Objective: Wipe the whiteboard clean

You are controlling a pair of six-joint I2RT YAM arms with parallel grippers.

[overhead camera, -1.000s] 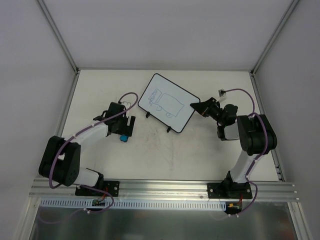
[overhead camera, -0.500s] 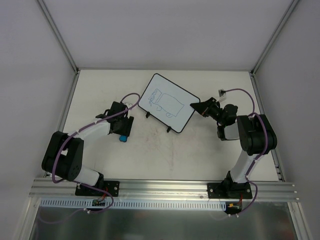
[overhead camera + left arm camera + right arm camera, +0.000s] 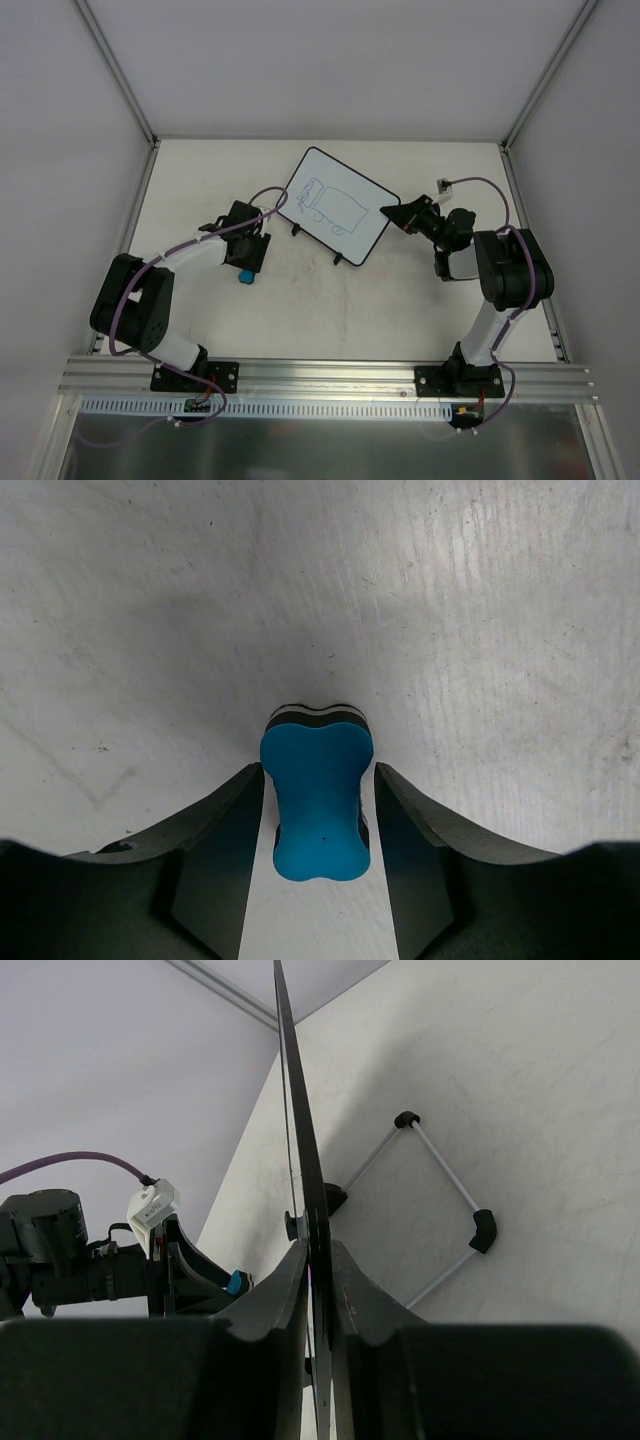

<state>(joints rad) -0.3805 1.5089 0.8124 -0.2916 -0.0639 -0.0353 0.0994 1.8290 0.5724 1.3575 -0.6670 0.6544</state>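
Observation:
The whiteboard [image 3: 335, 206], white with a black rim and blue scribbles, stands tilted on its two black feet at the table's middle back. My right gripper [image 3: 397, 215] is shut on its right edge; in the right wrist view the board [image 3: 296, 1110] shows edge-on between the fingers [image 3: 285, 1285]. A small blue-and-black eraser [image 3: 245, 275] lies on the table left of the board. My left gripper [image 3: 248, 262] is open and straddles it; in the left wrist view the eraser [image 3: 317, 795] sits between the fingers [image 3: 225, 820] with small gaps on both sides.
A small white connector block [image 3: 443, 184] on a purple cable sits on the right arm's wrist. The board's wire stand [image 3: 440, 1205] rests on the table. Aluminium frame posts rise at both back corners, and a rail [image 3: 320, 375] runs along the near edge.
My left gripper has shifted slightly right and forward over the eraser. The right arm and the whiteboard have not moved.

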